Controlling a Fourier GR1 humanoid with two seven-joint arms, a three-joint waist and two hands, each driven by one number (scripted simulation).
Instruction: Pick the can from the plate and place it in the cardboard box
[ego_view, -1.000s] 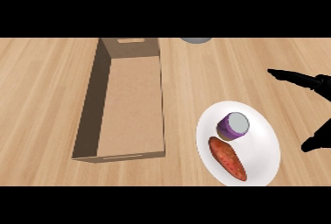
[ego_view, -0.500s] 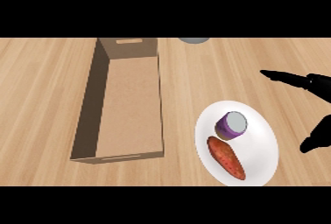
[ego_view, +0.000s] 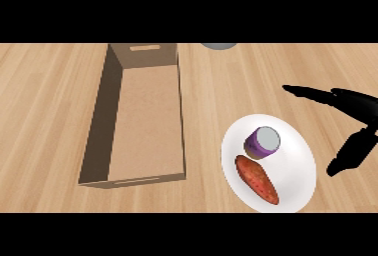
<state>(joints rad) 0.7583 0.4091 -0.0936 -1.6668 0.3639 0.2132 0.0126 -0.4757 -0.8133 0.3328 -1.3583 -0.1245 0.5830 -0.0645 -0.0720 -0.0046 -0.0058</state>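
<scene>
Wooden counter (ego_view: 44, 100) bears cardboard box (ego_view: 144, 125) and white plate (ego_view: 291, 150).

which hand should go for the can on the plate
Right. The right hand is open just beside the white plate, where the purple can stands next to an orange vegetable. The left hand is not in view.
</scene>
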